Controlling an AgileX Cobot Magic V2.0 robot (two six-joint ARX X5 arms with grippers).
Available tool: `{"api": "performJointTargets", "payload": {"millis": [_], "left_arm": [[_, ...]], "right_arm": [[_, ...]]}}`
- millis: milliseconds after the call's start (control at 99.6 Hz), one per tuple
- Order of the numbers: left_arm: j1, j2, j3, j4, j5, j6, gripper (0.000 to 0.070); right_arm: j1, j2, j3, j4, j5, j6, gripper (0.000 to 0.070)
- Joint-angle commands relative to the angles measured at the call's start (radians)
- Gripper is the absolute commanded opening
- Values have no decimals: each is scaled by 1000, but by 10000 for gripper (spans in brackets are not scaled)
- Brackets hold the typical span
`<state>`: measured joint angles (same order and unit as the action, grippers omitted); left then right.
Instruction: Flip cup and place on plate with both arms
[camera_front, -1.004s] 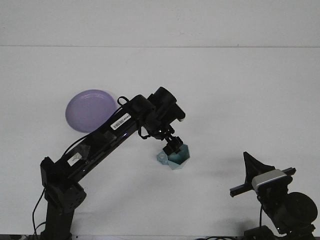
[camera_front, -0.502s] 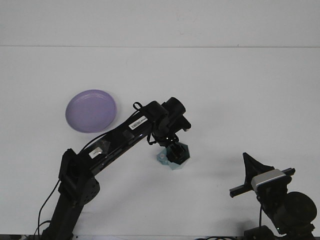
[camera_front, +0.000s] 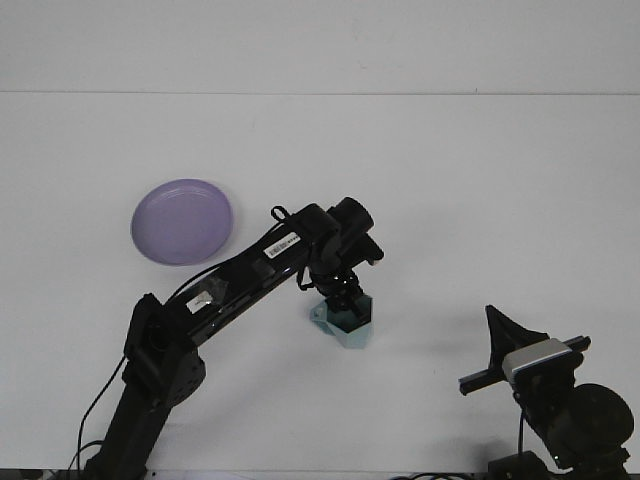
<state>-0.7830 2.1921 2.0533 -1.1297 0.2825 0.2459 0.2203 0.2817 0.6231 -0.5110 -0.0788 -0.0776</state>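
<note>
A teal faceted cup rests on the white table near the middle front, standing upright. My left gripper comes down from the upper left and is shut on the cup's upper rim, which it partly hides. The purple plate lies flat at the left, well apart from the cup, with nothing on it. My right gripper sits low at the bottom right corner, off to the right of the cup and touching nothing.
The left arm stretches diagonally from the bottom left across the space between plate and cup. The table's far edge runs across the top. White tabletop spreads to the right and behind.
The left arm has leaned forward and lowered, pressing the gripper down onto the cup. The cup has shifted slightly down and left and turned. The right arm has stayed still.
</note>
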Motion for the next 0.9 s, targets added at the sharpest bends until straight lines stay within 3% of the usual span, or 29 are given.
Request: {"api": "performJointTargets", "payload": {"millis": [0,291,422,894], "left_arm": [[-10,16,39,-12,-2,11,11],[53,-31,117,-108,-5,-24,11],[119,-90,117,-127,-59,-42,11],[597,-175,117,-125,-111,-94,11]], "right_arm": [[0,-1,4,8,-2,10,0],[0,-1,4,8,-2,10,0],[0,-1,4,8,-3,11,0],[0,0,4,-3,-11,29,0]]}}
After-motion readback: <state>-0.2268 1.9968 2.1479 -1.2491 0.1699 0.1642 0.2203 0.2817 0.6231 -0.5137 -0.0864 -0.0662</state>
